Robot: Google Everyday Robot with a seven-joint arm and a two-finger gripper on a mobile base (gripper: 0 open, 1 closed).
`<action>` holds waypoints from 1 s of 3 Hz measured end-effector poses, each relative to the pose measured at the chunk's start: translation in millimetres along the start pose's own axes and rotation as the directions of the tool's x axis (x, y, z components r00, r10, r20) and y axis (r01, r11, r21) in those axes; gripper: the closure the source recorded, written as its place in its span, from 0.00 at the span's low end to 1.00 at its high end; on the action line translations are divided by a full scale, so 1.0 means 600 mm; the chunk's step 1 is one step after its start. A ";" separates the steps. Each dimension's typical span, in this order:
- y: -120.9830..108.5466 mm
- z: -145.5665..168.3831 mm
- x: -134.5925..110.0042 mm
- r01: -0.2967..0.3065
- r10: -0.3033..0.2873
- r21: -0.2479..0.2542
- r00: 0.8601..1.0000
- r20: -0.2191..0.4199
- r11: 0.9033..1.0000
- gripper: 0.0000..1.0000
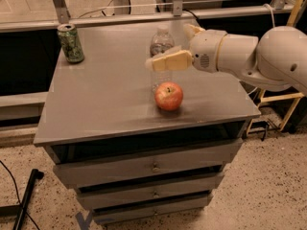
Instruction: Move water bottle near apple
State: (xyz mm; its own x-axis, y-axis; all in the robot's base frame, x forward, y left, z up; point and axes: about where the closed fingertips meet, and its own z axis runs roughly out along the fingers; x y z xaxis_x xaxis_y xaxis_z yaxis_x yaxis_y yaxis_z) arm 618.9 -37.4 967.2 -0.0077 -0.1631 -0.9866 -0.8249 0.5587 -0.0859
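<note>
Behind apple (169, 96), bottle (161, 41) between gripper (162, 54) fingers (169, 61)

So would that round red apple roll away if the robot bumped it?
Probably, a little: the round red apple sits loose on the flat grey table top, so a nudge could roll it. It looks firm, not squishy. The gripper is just behind it, by the clear plastic water bottle, so a bump seems possible.

No legible text anywhere
</note>
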 end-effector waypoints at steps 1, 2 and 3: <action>-0.022 -0.039 -0.007 -0.020 0.020 0.043 1.000 0.006 0.999 0.00; -0.074 -0.128 -0.032 -0.032 0.028 0.160 0.999 0.025 0.987 0.00; -0.074 -0.128 -0.032 -0.031 0.028 0.160 0.999 0.025 0.987 0.00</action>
